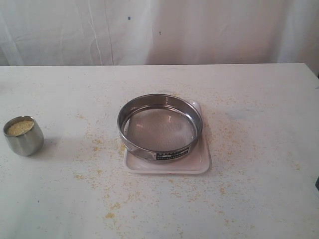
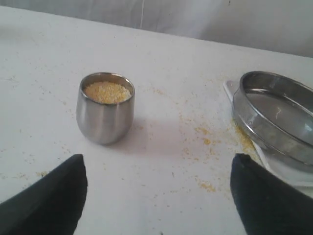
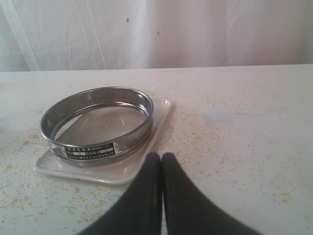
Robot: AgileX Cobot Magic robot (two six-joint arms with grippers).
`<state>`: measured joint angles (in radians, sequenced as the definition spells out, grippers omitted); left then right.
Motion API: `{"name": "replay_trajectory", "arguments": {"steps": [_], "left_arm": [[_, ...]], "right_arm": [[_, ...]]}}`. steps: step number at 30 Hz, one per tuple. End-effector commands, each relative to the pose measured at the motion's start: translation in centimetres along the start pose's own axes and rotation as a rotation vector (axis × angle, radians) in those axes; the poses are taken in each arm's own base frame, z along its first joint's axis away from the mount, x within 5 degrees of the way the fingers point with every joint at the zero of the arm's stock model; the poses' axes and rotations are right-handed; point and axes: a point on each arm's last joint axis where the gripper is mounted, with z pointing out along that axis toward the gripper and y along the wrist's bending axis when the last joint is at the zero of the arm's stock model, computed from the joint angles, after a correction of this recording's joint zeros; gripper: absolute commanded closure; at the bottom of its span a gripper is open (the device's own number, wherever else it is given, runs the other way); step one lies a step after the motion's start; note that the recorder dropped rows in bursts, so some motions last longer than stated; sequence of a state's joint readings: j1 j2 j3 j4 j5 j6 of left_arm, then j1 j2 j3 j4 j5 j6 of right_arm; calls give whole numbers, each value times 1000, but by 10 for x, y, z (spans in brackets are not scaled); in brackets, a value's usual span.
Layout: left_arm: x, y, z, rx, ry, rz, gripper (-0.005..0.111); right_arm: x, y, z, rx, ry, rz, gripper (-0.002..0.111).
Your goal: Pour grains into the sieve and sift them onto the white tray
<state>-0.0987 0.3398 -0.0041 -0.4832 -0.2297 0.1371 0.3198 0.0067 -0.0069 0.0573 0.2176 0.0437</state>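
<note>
— White curtain (image 1: 199, 30), speckled table (image 1: 259, 89). What's there?
— Mid-table, white tray (image 1: 199, 162) under the round steel sieve (image 1: 197, 119); steel cup (image 1: 25, 142) of yellow grains (image 1: 20, 128) near the left edge.
— Jaws?
— Both empty: left gripper (image 2: 156, 164) spread wide, right gripper (image 3: 161, 159) pinched together.

A small steel cup (image 1: 24, 138) stands at the left edge of the pale surface (image 1: 259, 199). The sieve (image 1: 130, 144), resting on the white tray (image 1: 198, 162), occupies the centre. Between them lies a wide open stretch. The surface to the right, front and back of the tray is open, and both objects are clear from above.
</note>
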Motion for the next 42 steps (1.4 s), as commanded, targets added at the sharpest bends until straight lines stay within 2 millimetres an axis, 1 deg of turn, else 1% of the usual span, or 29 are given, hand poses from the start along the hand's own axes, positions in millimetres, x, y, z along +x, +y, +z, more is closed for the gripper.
{"name": "replay_trajectory", "arguments": {"steps": [1,3,4,8,11,13,14,16,18,19,21,23,28,31,33,34,36,38,42], "left_arm": [[-7,3,2,-35,-80,-3,26],[-11,6,5,-68,-115,-15,26],[-11,6,7,-78,-98,-12,26],[-34,-2,20,-71,-73,53,26],[-49,-7,39,-77,-21,119,26],[-52,-8,55,-91,36,153,26],[-51,-8,61,-97,65,159,26],[-43,-6,75,-115,137,176,26],[-34,-2,84,-135,170,194,26],[-29,-1,87,-141,159,209,26],[-21,2,89,-155,112,259,26],[-17,4,89,-170,76,250,26],[-3,8,93,-182,162,234,26],[1,9,97,-196,172,177,25],[4,12,103,-221,138,114,18],[6,14,107,-237,111,91,12],[12,16,113,-246,106,114,4],[18,17,117,-244,130,132,1],[25,19,121,-246,156,150,2]], "right_arm": [[2,0,0,4,3,-11,108],[2,0,0,4,3,-11,108],[2,0,0,4,3,-11,108],[2,0,0,4,3,-11,108],[2,0,0,4,3,-11,108],[2,0,0,4,3,-11,108],[2,0,0,4,3,-11,108],[2,0,0,3,0,-11,108],[2,0,0,3,0,-11,108],[2,0,0,3,0,-11,108],[2,0,0,3,0,-11,108],[2,0,0,3,0,-11,108],[2,0,0,4,3,-11,108],[2,0,0,4,3,-11,108],[2,0,0,4,3,-11,108],[2,0,0,4,3,-11,108],[2,0,0,4,3,-11,108],[2,0,0,4,3,-11,108],[2,0,0,4,3,-11,108]]}}
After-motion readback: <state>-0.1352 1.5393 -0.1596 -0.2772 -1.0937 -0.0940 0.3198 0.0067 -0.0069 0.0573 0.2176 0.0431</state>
